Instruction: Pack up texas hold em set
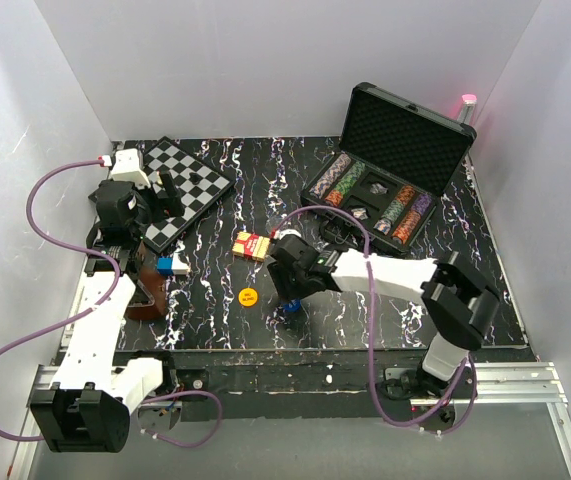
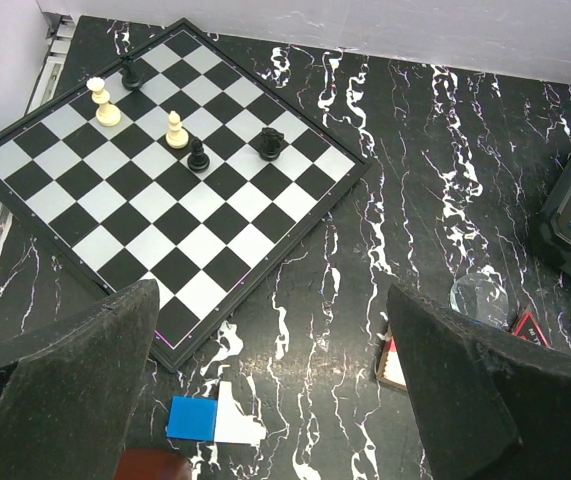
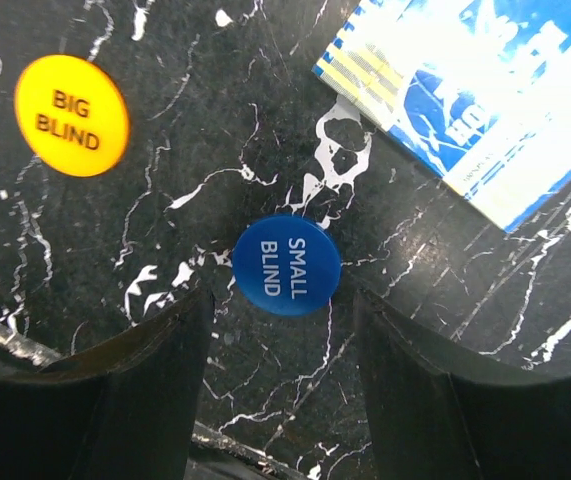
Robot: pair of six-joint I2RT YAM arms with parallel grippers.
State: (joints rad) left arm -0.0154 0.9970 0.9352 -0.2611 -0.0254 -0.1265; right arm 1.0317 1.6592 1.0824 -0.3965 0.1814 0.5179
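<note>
The black briefcase (image 1: 405, 130) stands open at the back right, with rows of poker chips (image 1: 397, 210) in its foam base. A red card box (image 1: 253, 245) lies mid-table. My right gripper (image 1: 290, 298) is open and low over the blue SMALL BLIND disc (image 3: 287, 265), which lies just ahead of its fingertips (image 3: 190, 325). The yellow BIG BLIND disc (image 3: 72, 115) lies to its left, also seen from above (image 1: 248, 296). A blue card box (image 3: 475, 90) lies beyond. My left gripper (image 2: 273, 300) is open and empty by the chessboard.
The chessboard (image 2: 165, 170) with a few pieces lies at the back left. A small blue-white block (image 2: 213, 420) and a brown object (image 1: 145, 295) sit near my left arm. A clear disc (image 2: 480, 297) lies near the case. White walls enclose the table.
</note>
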